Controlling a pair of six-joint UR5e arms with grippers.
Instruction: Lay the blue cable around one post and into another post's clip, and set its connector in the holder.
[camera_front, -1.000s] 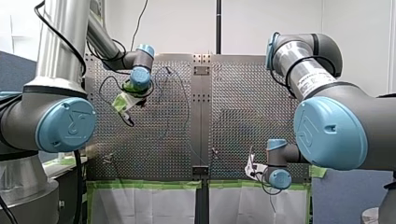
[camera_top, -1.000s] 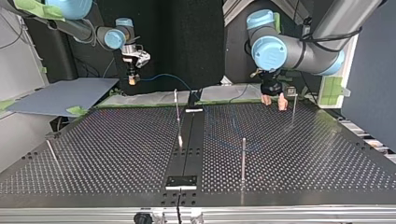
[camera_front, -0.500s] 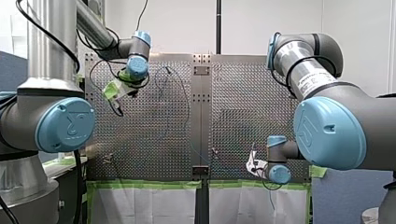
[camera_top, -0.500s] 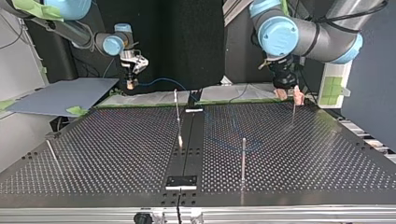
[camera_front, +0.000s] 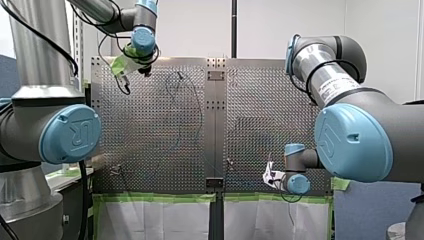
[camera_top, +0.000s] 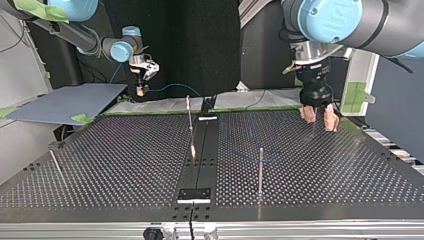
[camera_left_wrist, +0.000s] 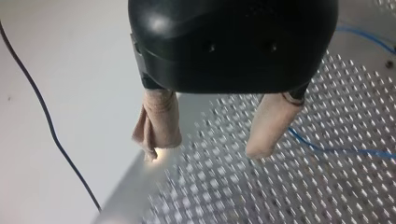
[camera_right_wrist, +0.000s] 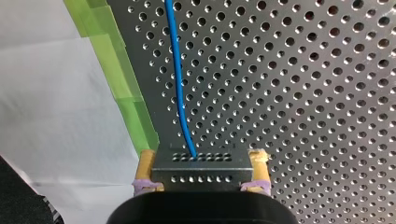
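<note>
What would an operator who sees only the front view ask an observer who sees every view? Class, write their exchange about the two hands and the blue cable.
Operator: Is my right hand holding anything?
Observer: Yes. The right wrist view shows it shut on the metal connector, with the blue cable running out of the connector's far face.
Operator: And my left hand?
Observer: Open. The left wrist view shows nothing between its beige pads.
</note>
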